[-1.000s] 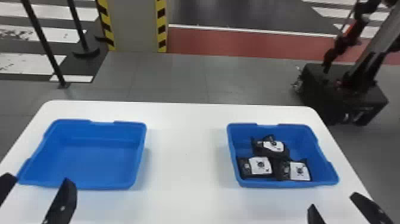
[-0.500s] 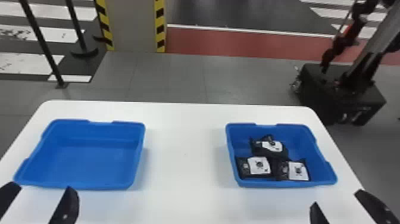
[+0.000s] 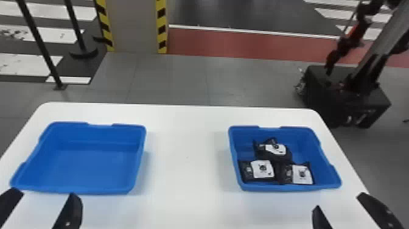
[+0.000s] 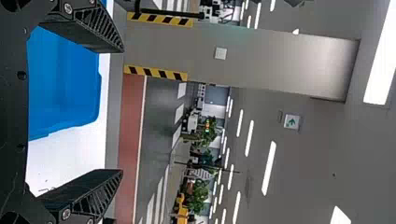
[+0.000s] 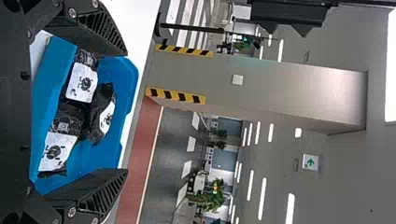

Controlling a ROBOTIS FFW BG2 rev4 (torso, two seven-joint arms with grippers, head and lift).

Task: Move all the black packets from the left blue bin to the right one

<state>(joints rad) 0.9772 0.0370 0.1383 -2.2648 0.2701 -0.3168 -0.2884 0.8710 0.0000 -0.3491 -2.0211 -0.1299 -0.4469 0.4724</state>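
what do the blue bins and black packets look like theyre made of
The left bin and right bin look like smooth moulded plastic, going by their rounded corners and even blue. The black packets seem to be thin, slightly shiny film, perhaps plastic or foil, judging by the crinkled ends; their white panels could be labels or printing.

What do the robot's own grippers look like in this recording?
The left gripper and right gripper match: all black, each with two wedge-shaped fingers that taper toward the tip, slanted ribs with slots between them along the side, and silvery screws near the finger bases.
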